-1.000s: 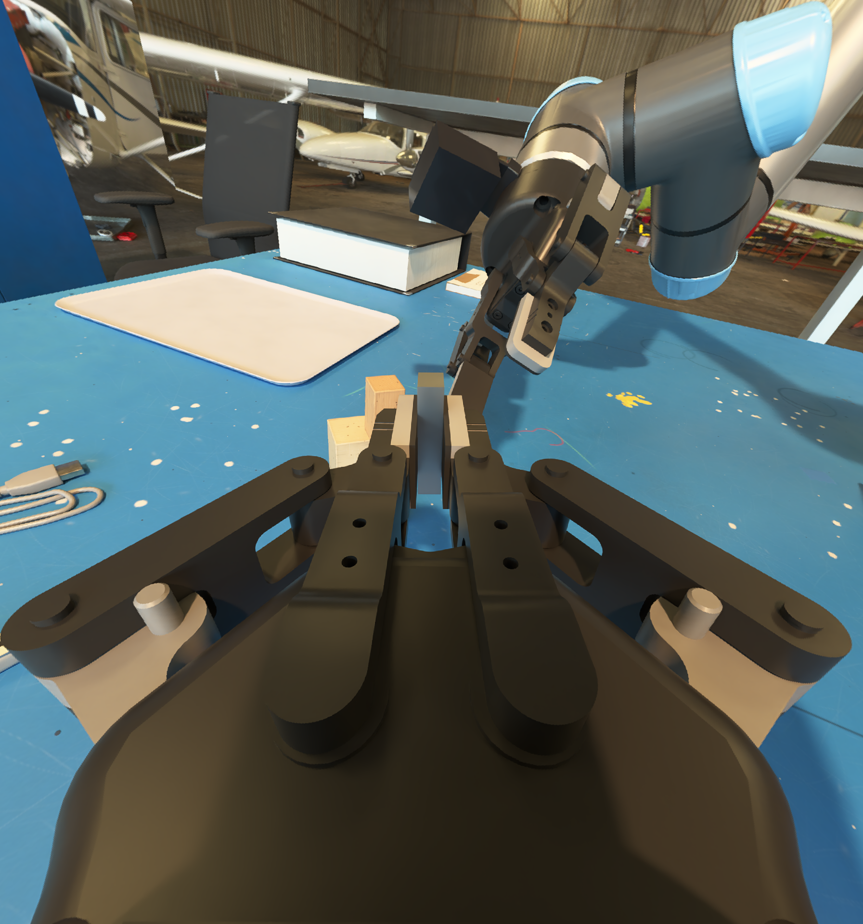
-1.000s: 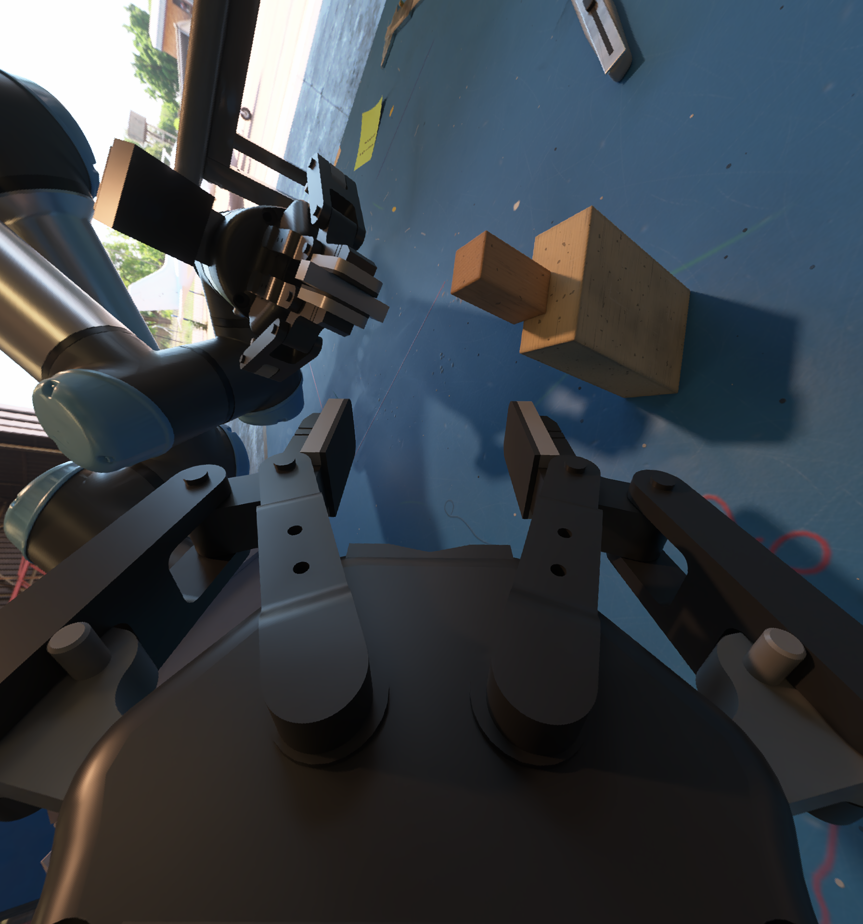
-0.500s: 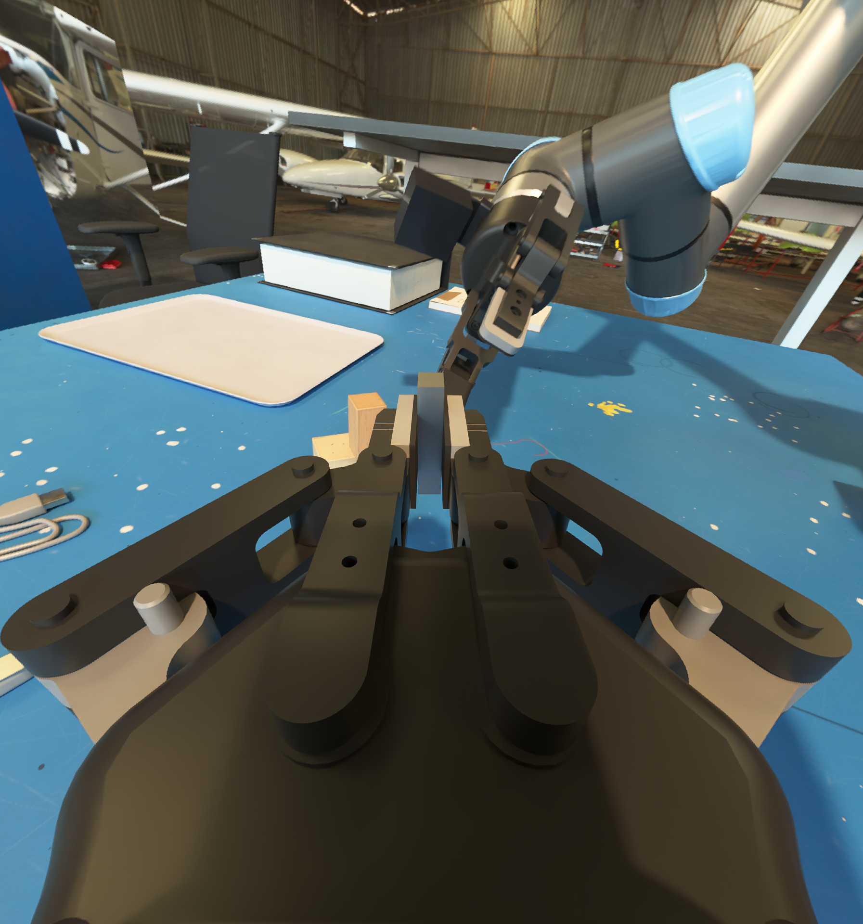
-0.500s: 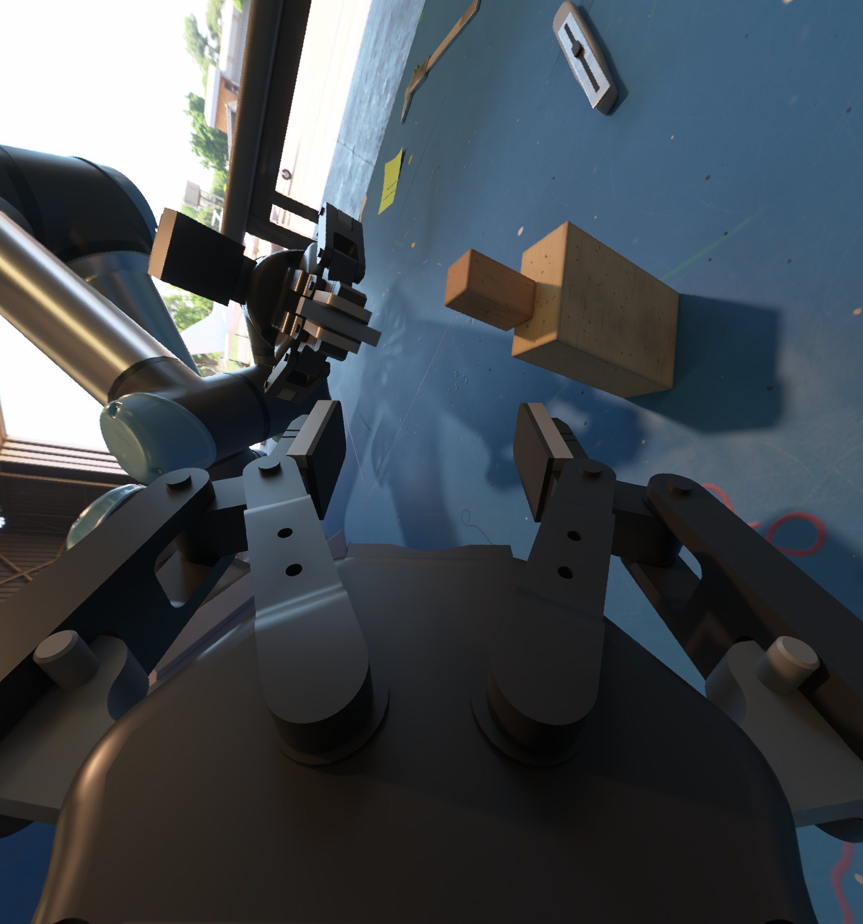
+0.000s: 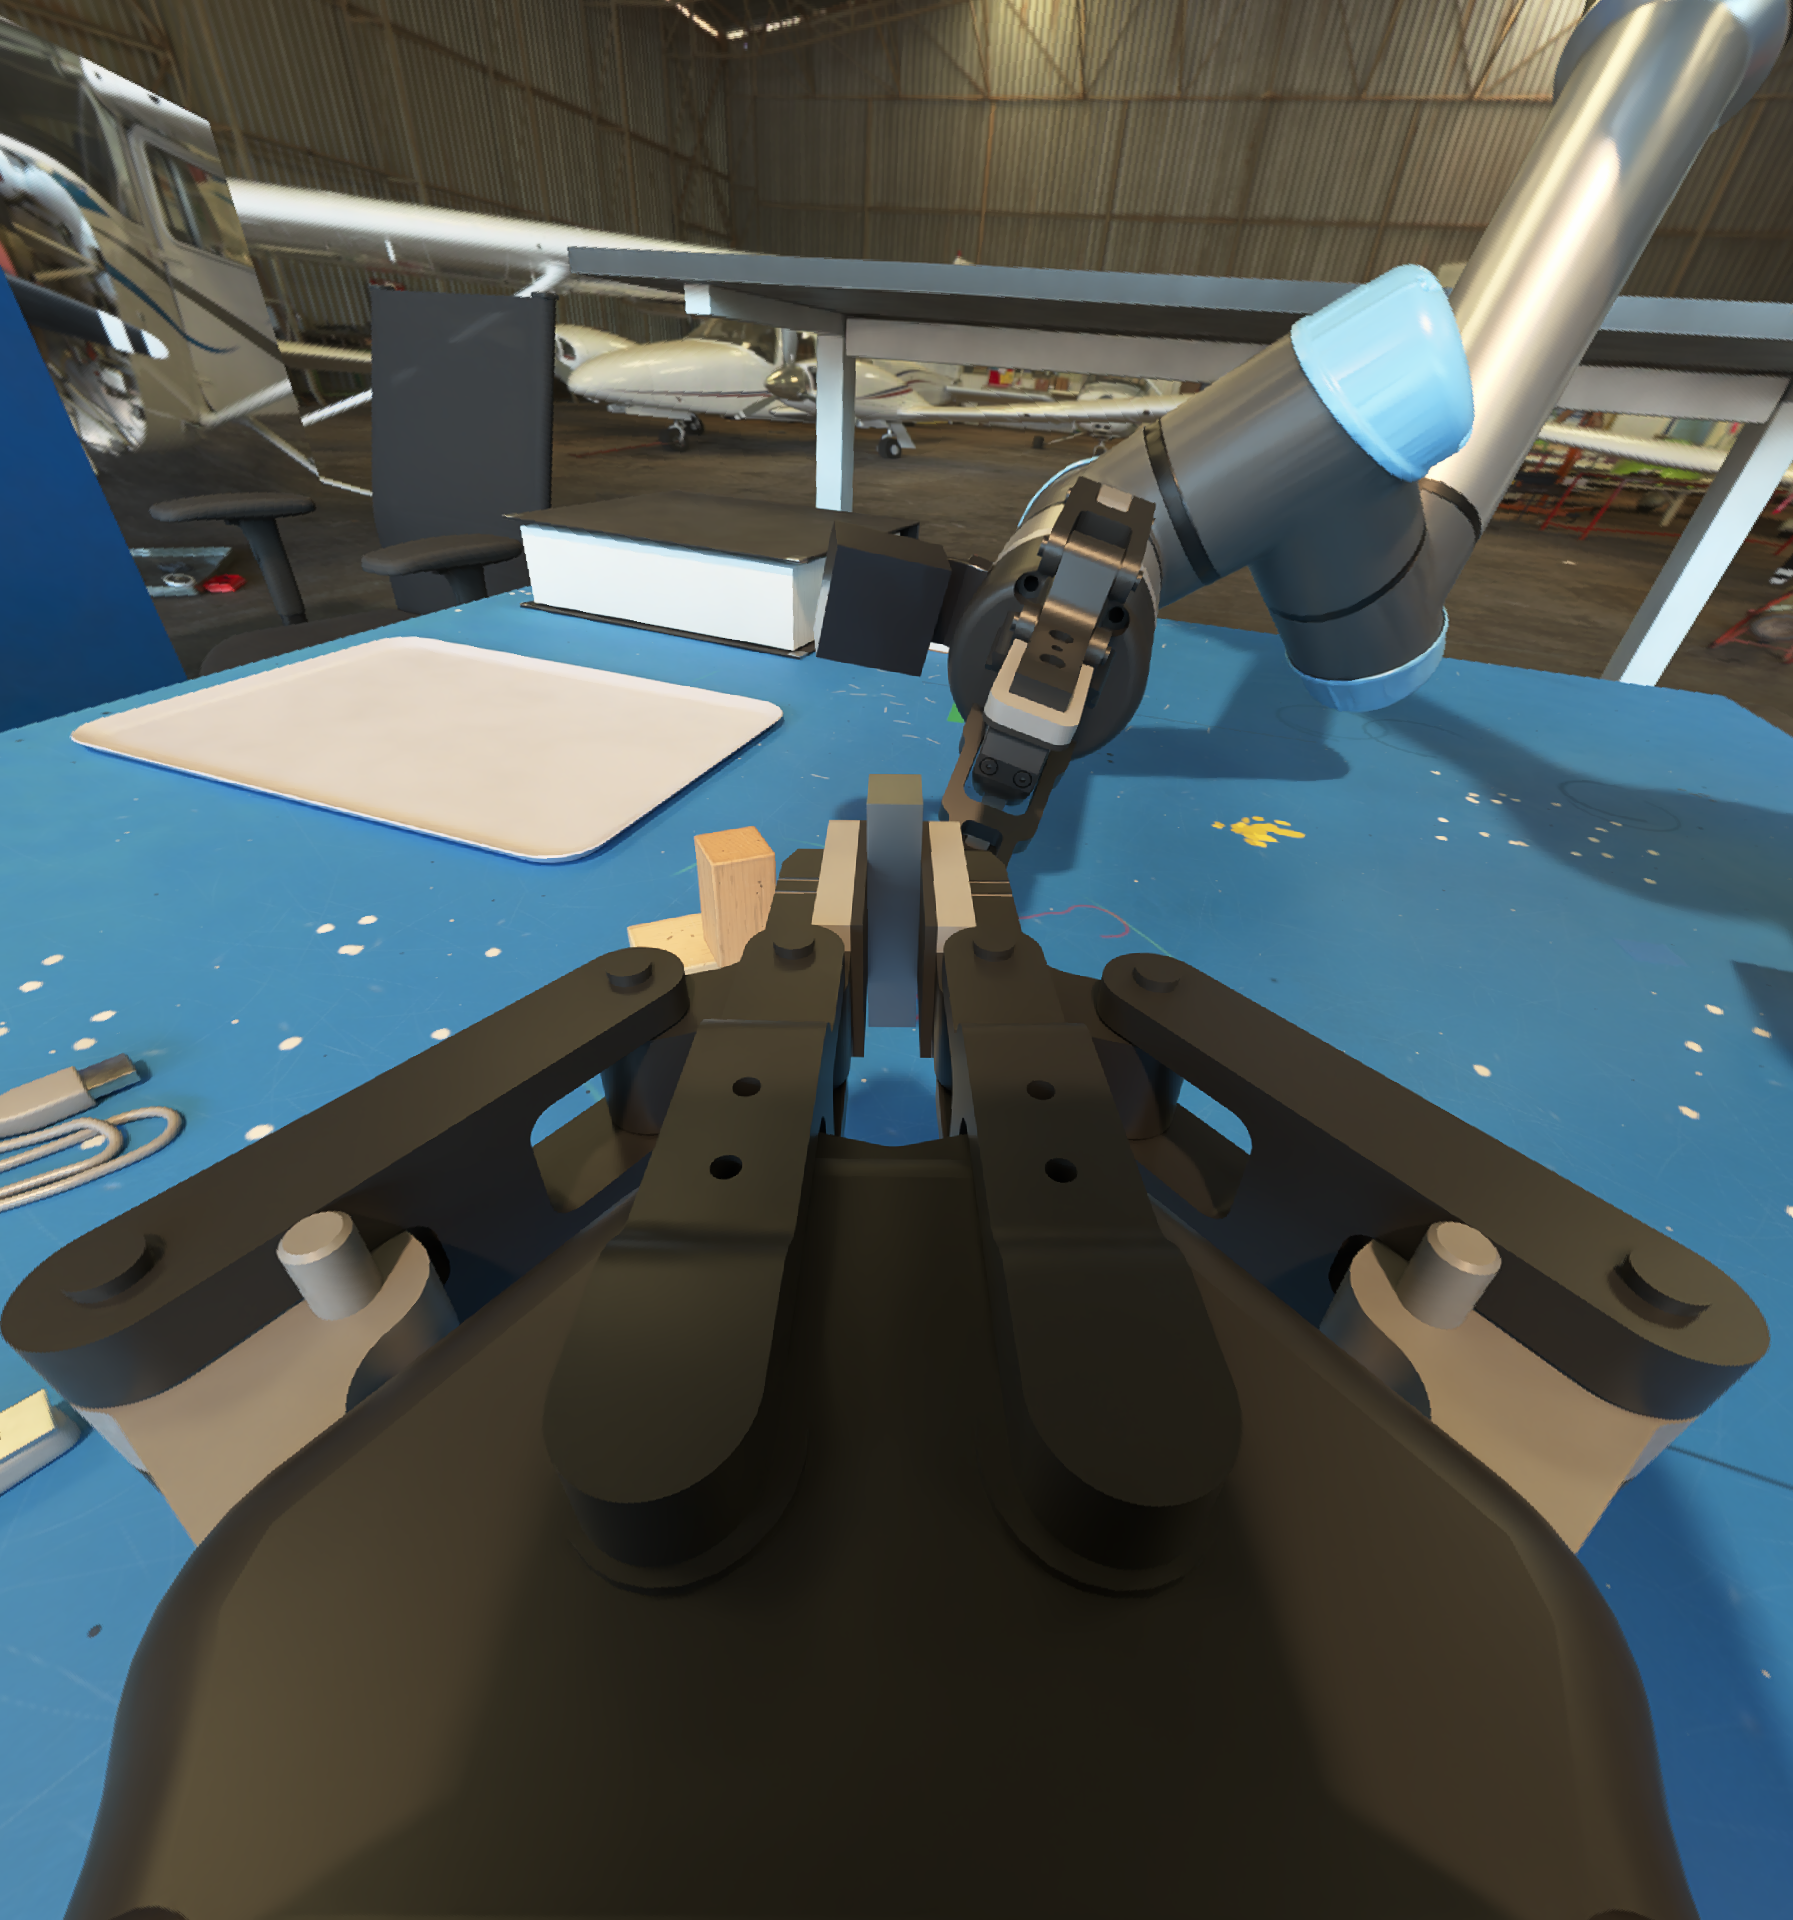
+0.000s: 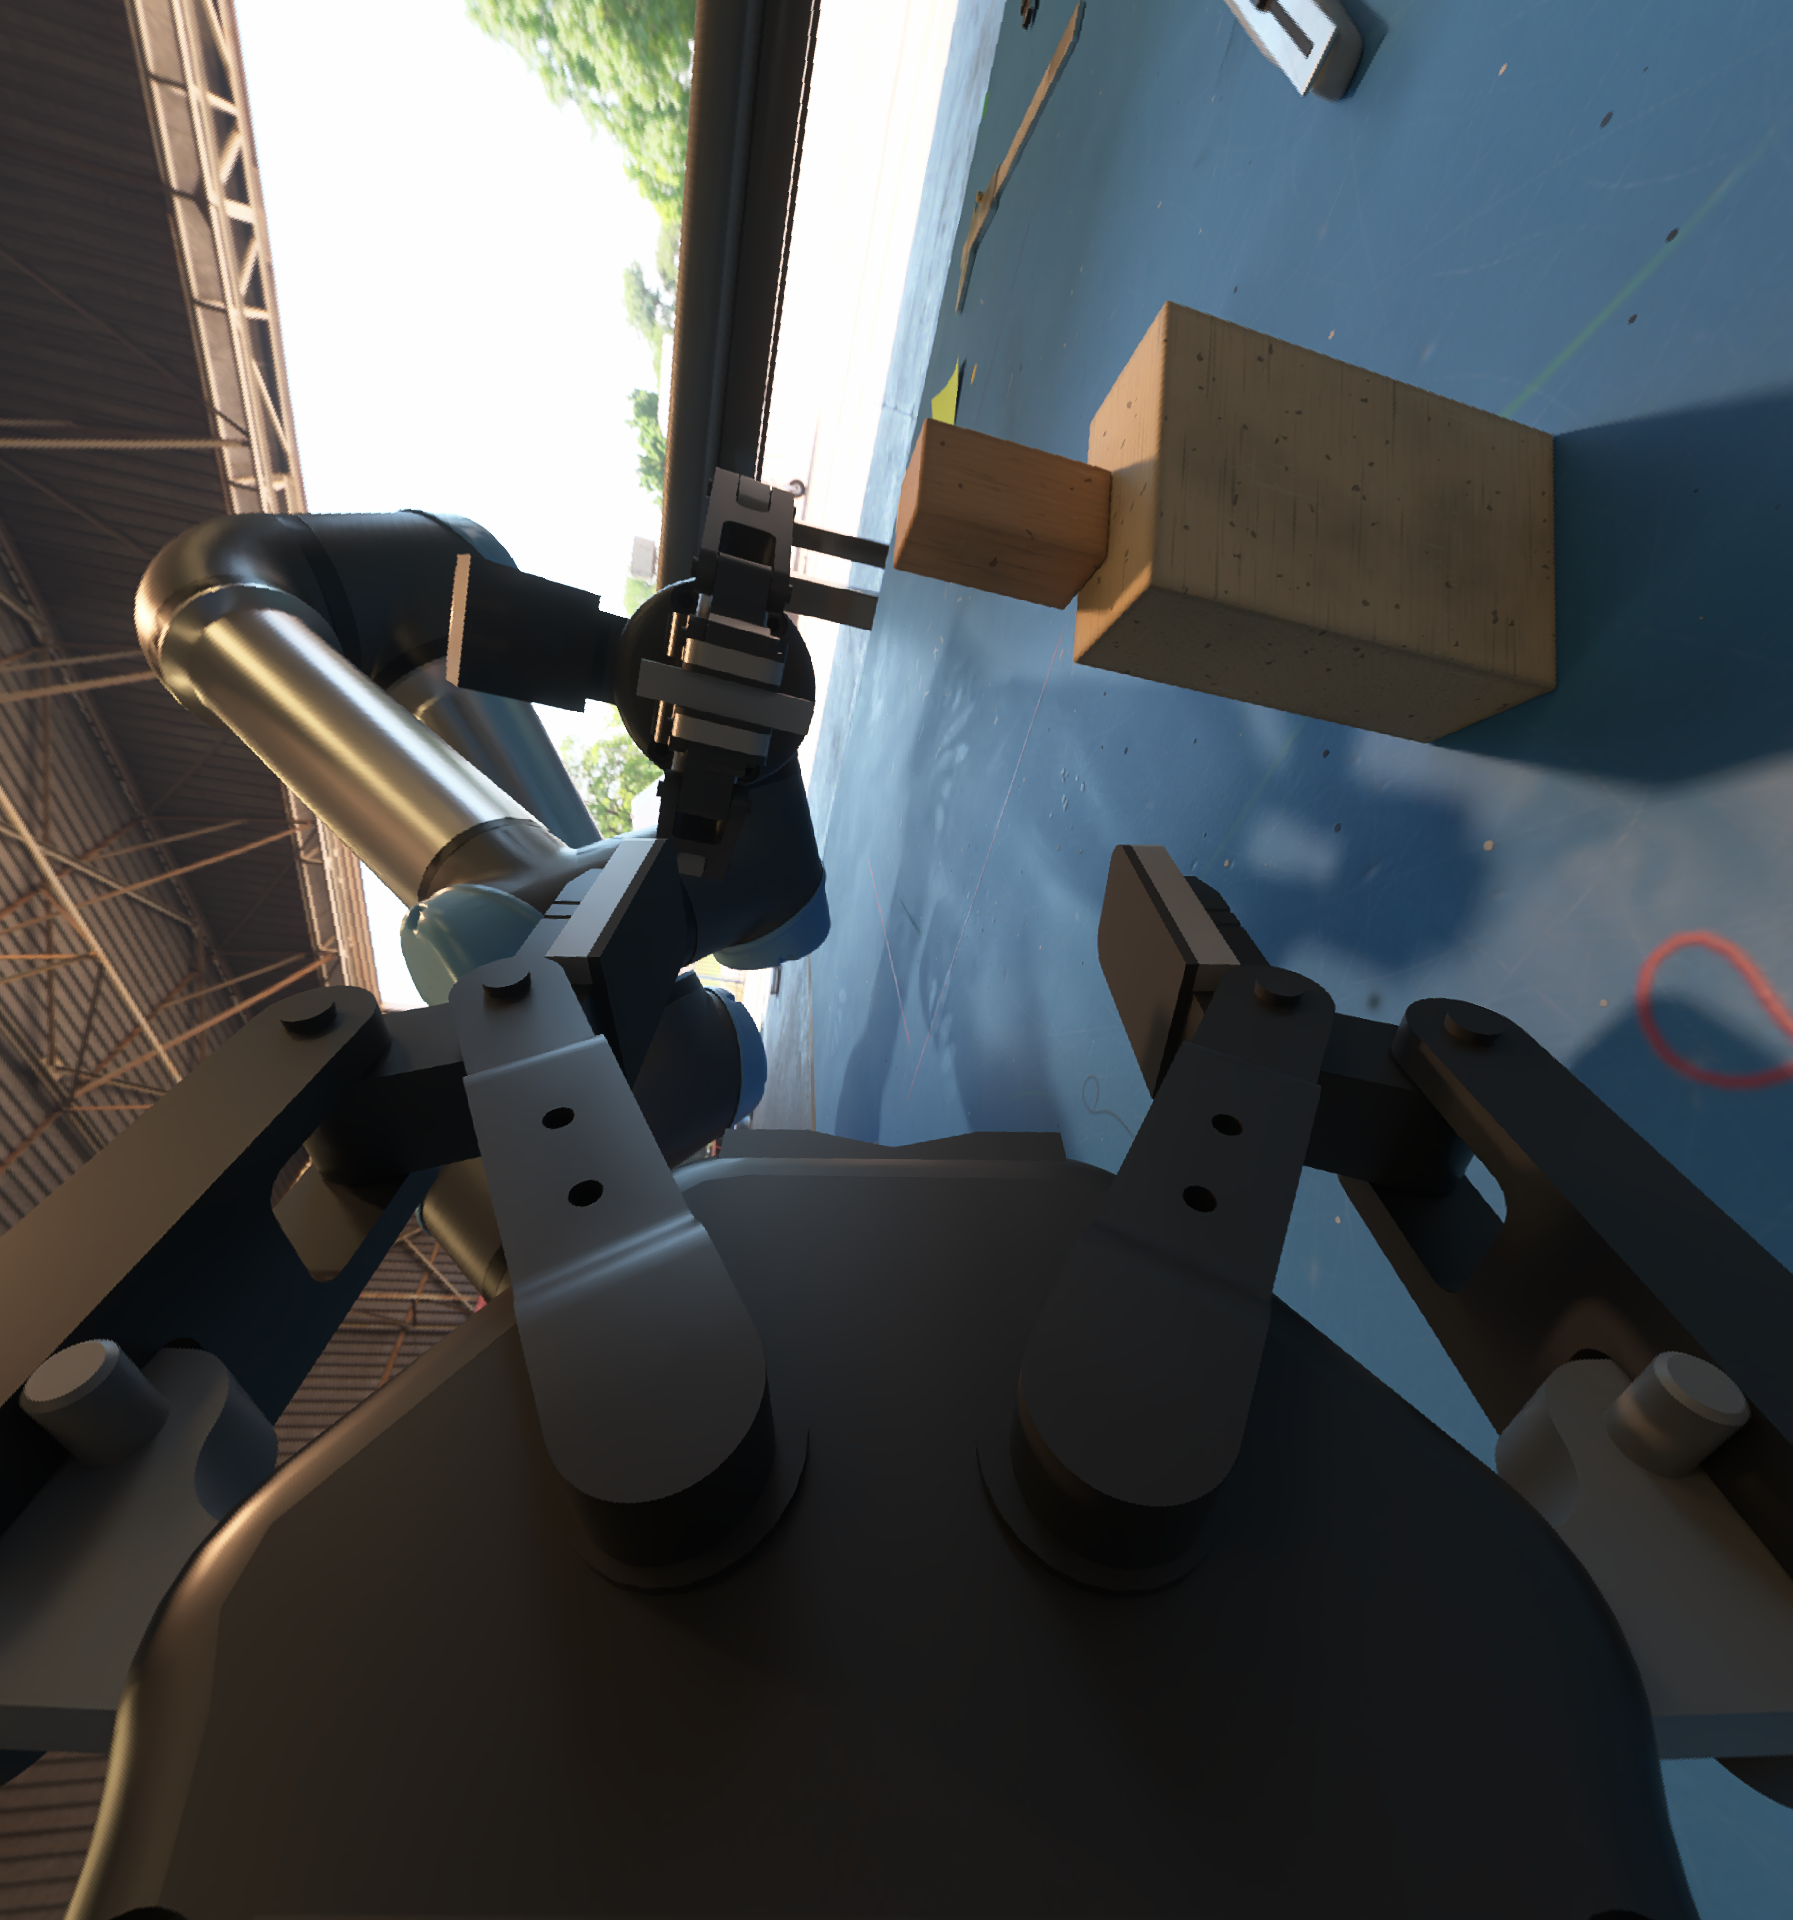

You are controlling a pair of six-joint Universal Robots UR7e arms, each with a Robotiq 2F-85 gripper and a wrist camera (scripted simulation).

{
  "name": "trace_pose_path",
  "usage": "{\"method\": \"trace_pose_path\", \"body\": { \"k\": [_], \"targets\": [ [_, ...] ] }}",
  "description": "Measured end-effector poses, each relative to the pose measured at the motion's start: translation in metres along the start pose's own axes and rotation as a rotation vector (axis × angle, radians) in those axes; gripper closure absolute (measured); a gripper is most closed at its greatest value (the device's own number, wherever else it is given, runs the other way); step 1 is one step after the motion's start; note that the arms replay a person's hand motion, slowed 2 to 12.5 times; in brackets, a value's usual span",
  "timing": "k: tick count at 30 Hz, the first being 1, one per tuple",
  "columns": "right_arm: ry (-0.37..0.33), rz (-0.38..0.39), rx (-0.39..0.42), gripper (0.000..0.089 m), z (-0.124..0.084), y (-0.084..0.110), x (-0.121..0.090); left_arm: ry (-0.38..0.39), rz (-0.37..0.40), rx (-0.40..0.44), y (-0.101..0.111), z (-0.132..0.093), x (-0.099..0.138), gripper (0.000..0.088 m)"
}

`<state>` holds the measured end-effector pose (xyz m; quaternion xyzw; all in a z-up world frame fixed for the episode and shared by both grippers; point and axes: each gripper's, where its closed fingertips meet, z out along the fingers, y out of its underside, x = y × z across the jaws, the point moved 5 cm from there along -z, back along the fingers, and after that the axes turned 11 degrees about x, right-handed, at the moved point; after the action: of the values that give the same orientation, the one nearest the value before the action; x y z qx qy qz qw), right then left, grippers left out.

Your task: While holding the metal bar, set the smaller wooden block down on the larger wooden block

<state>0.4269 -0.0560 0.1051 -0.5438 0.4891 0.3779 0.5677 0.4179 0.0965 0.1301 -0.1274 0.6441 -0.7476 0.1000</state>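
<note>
Task looks essentially done: the smaller wooden block already sits on top of the larger wooden block, standing upright on its top face near one edge, touching it, and nothing grips it. The right gripper is empty, its fingers wide apart, hanging clear of the stack with a gap between it and the blocks. The left gripper has its fingers clamped on the metal bar, a short grey flat piece held upright between the pads, top end poking just above the fingertips, off the table. So the bar-holding condition is met; what's left, by my read, is only for the right arm to clear off without nudging the stack. Looks: the small block is a warm orange-brown wood, roughly cuboid and taller than wide, with clean edges; the big block is paler, speckled, grainy, much wider, and lies flat on the blue table. In the left wrist view the small block shows just left of the fingers, the big one mostly hidden behind them. Stack looks stable, though the small block is off-centre.
</note>
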Motion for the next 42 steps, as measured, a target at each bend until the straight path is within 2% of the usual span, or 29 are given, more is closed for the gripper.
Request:
{"method": "trace_pose_path", "body": {
  "k": [9, 23, 42],
  "targets": [
    [-0.007, 0.027, 0.040, 0.0188, 0.0020, -0.0003, 0.0067, 0.000, 0.006, -0.010, 0.0016, 0.0010, 0.0004, 0.0801],
    [-0.012, 0.044, 0.047, 0.0176, 0.0061, -0.0021, 0.0081, 0.007, 0.023, -0.011, 0.0011, 0.0016, 0.0032, 0.0801],
    [-0.074, 0.093, 0.091, 0.0207, 0.0077, -0.0012, 0.0085, -0.005, 0.037, 0.003, -0.0022, 0.0020, 0.0058, 0.0801]
  ]
}}
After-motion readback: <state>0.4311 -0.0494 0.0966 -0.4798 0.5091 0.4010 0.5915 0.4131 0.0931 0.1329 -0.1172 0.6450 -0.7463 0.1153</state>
